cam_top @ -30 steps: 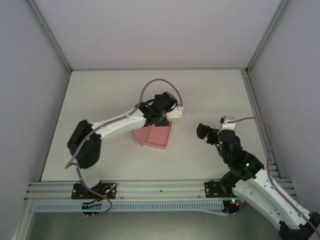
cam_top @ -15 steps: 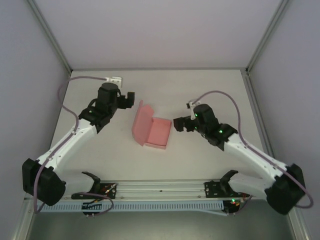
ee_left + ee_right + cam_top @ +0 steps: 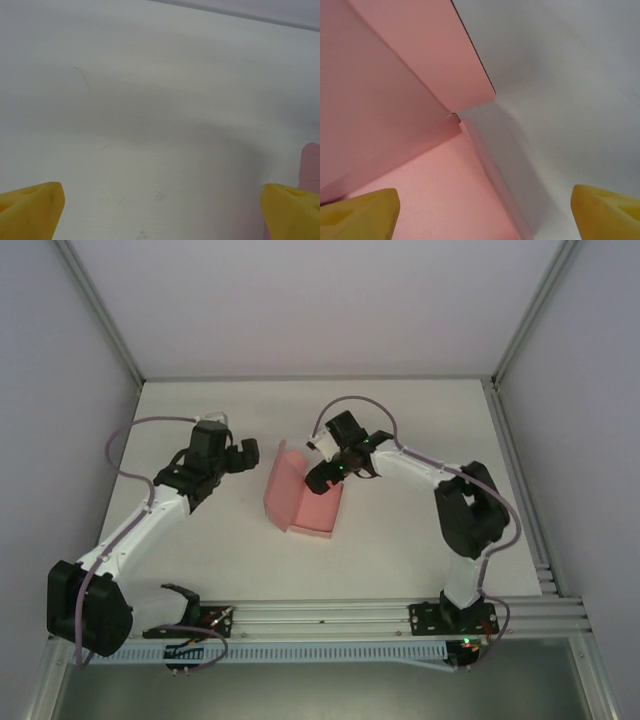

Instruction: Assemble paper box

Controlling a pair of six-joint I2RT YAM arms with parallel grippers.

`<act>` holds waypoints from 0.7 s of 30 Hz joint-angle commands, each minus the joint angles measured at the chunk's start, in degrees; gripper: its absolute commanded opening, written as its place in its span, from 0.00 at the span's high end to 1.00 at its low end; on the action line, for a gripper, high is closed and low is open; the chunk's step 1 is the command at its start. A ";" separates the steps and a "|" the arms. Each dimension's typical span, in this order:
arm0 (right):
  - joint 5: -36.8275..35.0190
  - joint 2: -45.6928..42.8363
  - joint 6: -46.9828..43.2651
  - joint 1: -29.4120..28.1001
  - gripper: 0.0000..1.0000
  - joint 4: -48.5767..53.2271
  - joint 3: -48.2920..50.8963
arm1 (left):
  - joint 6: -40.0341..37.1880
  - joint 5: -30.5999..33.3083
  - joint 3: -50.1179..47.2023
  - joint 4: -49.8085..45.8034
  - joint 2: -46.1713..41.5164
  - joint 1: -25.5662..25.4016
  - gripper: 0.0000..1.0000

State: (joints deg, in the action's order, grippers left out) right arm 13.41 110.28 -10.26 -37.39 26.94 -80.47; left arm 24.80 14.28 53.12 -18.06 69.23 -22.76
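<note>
Top external view had the left gripper (image 3: pixel 246 452) spread wide, just left of the paper box (image 3: pixel 303 502) on the table (image 3: pixel 400 550). The right gripper (image 3: pixel 322 476), also spread, straddled its far-right wall; it should pinch squarely to avoid creasing.

I see the pink paper box (image 3: pixel 316 511) near the middle of the table (image 3: pixel 420 540), folded into a shallow open tray with low walls. Its lid (image 3: pixel 283 478) is open and stands nearly upright along the left side. In the right wrist view the inside is plain pink and the lid has a rounded corner. In the left wrist view, a pink edge of the box (image 3: pixel 311 162) shows at the right border.
</note>
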 commanded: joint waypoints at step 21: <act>-23.18 -2.15 36.39 -3.52 0.83 -5.79 9.05 | 0.33 -0.79 -0.72 1.63 -4.39 0.88 0.00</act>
State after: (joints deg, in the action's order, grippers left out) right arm -0.82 110.93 12.93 -39.62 21.17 -73.28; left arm 24.80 13.85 52.38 -17.58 65.93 -22.41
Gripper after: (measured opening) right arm 0.172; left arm 0.994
